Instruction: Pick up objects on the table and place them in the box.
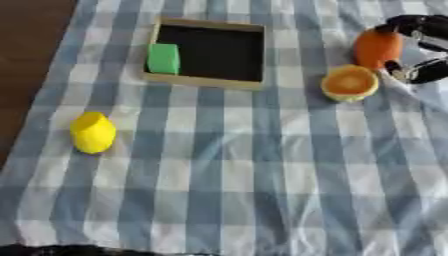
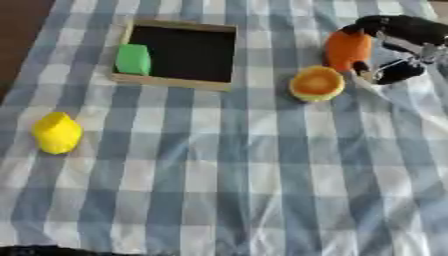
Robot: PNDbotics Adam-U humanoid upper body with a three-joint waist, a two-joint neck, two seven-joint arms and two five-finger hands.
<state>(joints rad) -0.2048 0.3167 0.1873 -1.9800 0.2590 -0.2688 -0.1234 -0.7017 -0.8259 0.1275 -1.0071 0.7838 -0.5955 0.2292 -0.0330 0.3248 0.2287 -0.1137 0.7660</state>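
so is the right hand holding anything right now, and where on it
The right hand has its fingers open beside the orange object, at its upper right side. Whether it is lifted off the cloth cannot be told. The left hand is not in view.

Homelike tabletop setup: blue-and-white checked cloth [image 1: 227, 165] over brown wooden table [image 1: 26, 60].

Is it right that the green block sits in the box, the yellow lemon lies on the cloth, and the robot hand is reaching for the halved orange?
Not quite. In the right eye view the right robot hand reaches for the whole orange fruit, not the halved orange. The rest stands.
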